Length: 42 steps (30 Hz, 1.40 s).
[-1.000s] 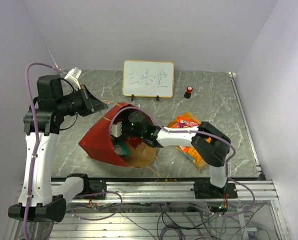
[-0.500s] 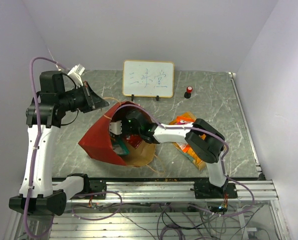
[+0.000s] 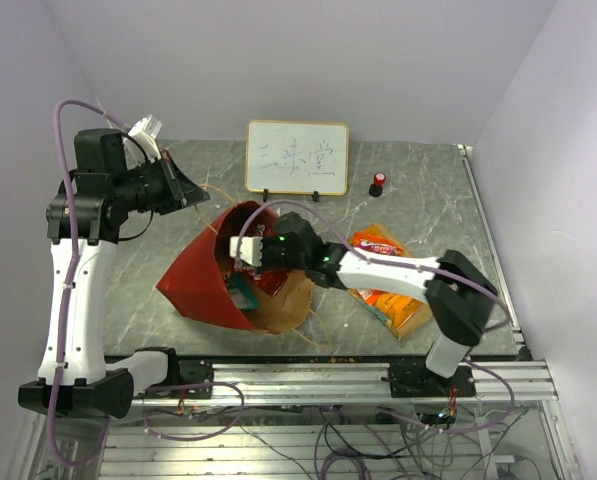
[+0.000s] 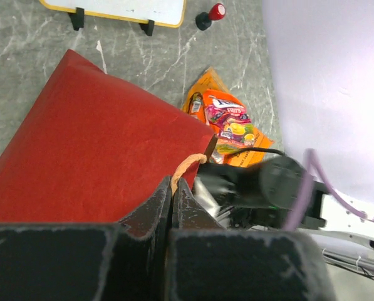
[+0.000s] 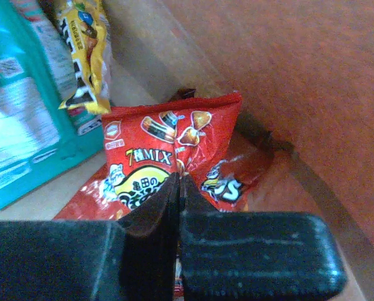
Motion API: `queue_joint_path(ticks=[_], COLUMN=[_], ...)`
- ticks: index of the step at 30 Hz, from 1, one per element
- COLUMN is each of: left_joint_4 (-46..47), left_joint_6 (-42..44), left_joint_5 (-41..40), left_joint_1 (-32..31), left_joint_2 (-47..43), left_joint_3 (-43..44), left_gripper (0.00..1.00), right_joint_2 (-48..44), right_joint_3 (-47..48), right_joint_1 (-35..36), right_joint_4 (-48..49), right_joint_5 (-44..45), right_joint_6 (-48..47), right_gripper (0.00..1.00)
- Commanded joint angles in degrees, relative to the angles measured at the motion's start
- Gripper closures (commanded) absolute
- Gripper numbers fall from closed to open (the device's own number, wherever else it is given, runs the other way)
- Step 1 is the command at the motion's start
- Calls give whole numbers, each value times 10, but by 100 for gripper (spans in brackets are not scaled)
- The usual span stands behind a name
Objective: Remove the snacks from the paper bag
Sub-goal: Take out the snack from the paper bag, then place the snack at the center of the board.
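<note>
The paper bag [image 3: 203,280] lies on its side, red outside, brown inside [image 5: 287,75], its mouth facing right. My left gripper [image 4: 173,183] is shut on the bag's string handle [image 4: 188,164] and holds the upper edge up. My right gripper [image 5: 178,183] reaches into the mouth and is shut on a red snack packet [image 5: 168,141]. Beside it in the bag lie a teal-white packet [image 5: 24,125] and a yellow candy bar [image 5: 83,50]. Orange and yellow chip bags [image 3: 383,280] lie on the table to the right of the bag, partly under my right arm.
A small whiteboard [image 3: 297,158] stands at the back of the table. A red-capped black bottle [image 3: 377,182] stands to its right. Walls close in the table at the back, left and right. The arm bases sit on the rail at the near edge.
My right gripper has shut on the red packet inside the bag, and the right arm's elbow has swung out to the right. The left arm still holds the handle.
</note>
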Motion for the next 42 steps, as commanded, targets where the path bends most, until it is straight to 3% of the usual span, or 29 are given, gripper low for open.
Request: queue_joint_path(ticks=[1, 8, 13, 18, 23, 26, 34, 42], left_joint_4=[40, 84, 97, 93, 98, 90, 105, 102], left_joint_6=[-43, -110, -123, -121, -134, -133, -156, -157], left_joint_5=[-31, -46, -51, -43, -32, -35, -35, -32], left_joint_1=[1, 0, 1, 0, 1, 1, 1, 0], left_joint_2=[-21, -37, -33, -18, -13, -18, -47, -54], left_joint_3=[-33, -97, -106, -101, -96, -91, -131, -140], left_gripper=[93, 93, 93, 93, 93, 93, 93, 93], right_joint_2=[-107, -290, -426, -491, -502, -498, -503, -514], right_joint_3=[-68, -163, -153, -64, -57, -63, -105, -184], right_joint_1=[-1, 6, 6, 6, -2, -23, -194, -360], right_joint_4=[-11, -70, -151, -210, -160, -173, -258, -296], right_joint_5=[-23, -79, -64, 118, 419, 495, 427, 301], right_joint_6=[70, 165, 183, 197, 240, 292, 520, 659], right_gripper=[100, 100, 100, 100, 100, 100, 100, 100])
